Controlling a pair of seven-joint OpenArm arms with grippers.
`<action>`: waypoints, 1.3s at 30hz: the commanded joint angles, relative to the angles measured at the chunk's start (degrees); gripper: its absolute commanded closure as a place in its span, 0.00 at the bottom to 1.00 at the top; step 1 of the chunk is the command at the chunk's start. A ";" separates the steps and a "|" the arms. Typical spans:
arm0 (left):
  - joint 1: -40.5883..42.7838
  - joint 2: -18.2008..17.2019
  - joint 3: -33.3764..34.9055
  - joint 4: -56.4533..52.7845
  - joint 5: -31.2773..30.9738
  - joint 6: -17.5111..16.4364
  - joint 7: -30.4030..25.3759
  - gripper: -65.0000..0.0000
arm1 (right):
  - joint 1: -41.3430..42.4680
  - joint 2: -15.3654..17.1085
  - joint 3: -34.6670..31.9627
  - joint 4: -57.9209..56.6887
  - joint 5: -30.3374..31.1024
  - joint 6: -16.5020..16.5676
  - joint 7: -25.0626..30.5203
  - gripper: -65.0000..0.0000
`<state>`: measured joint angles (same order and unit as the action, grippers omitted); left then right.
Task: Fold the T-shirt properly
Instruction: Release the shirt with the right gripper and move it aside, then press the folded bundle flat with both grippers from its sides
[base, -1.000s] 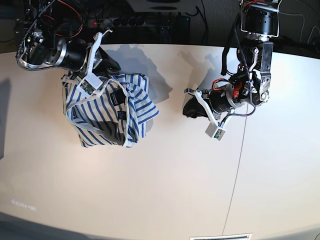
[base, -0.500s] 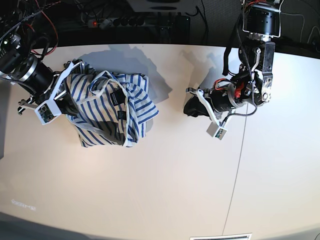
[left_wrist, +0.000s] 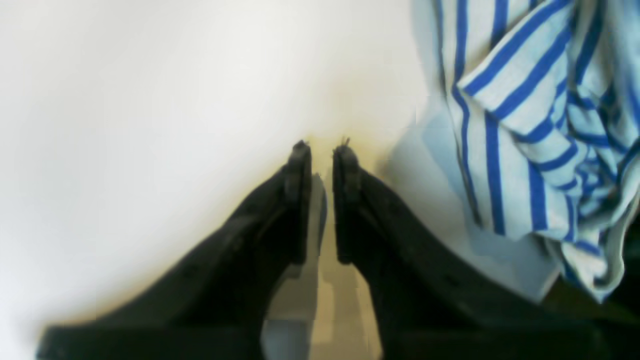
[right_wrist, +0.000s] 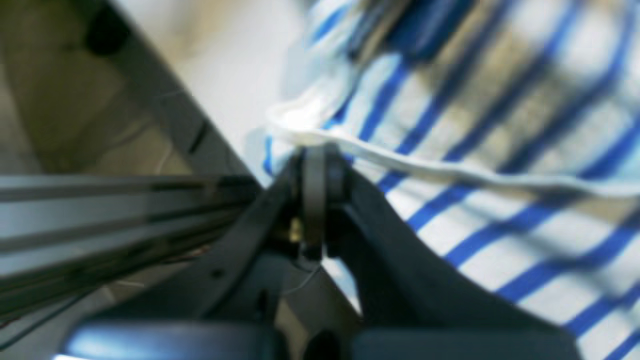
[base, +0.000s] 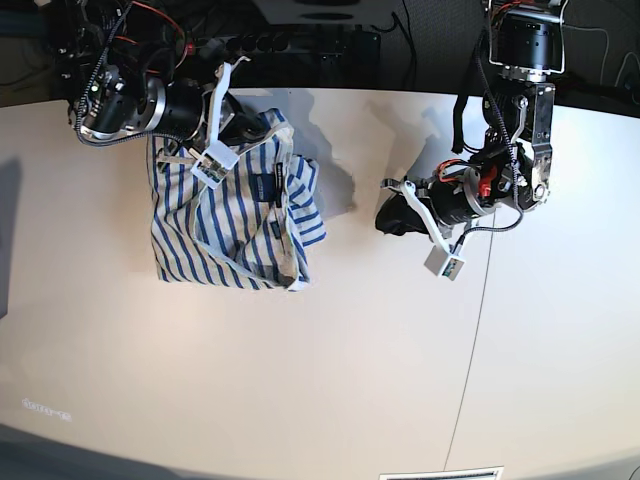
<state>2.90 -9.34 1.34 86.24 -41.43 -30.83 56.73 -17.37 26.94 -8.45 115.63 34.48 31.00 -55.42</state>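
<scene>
Pale tabletop (base: 300, 380) carries the striped T-shirt (base: 235, 215) bunched under the right gripper (right_wrist: 315, 160), which is clamped tight on its white edge, while the left gripper (left_wrist: 322, 150), slightly parted and holding nothing, hovers beside the shirt, so one-sided pulling may twist the bundle further.

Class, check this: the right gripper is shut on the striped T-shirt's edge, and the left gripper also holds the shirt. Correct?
Not quite. The left gripper holds nothing; the left wrist view shows only table between its fingers. The right gripper does pinch the T-shirt.
</scene>
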 joint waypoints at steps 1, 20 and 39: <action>-0.83 -0.22 -1.70 0.90 -2.43 -2.58 -0.35 0.87 | 1.42 0.61 0.13 1.05 0.61 3.54 1.42 1.00; 6.56 0.24 4.48 24.61 -8.57 -8.46 2.82 0.91 | 24.37 0.48 8.57 -12.39 -5.33 2.60 7.48 1.00; 11.69 4.72 31.74 23.89 13.60 -8.87 -4.09 1.00 | 49.24 -5.42 2.71 -53.79 -4.26 2.89 7.41 1.00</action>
<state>14.92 -4.93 32.95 109.32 -26.74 -38.50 53.93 30.22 21.10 -6.13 61.04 29.52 30.81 -49.04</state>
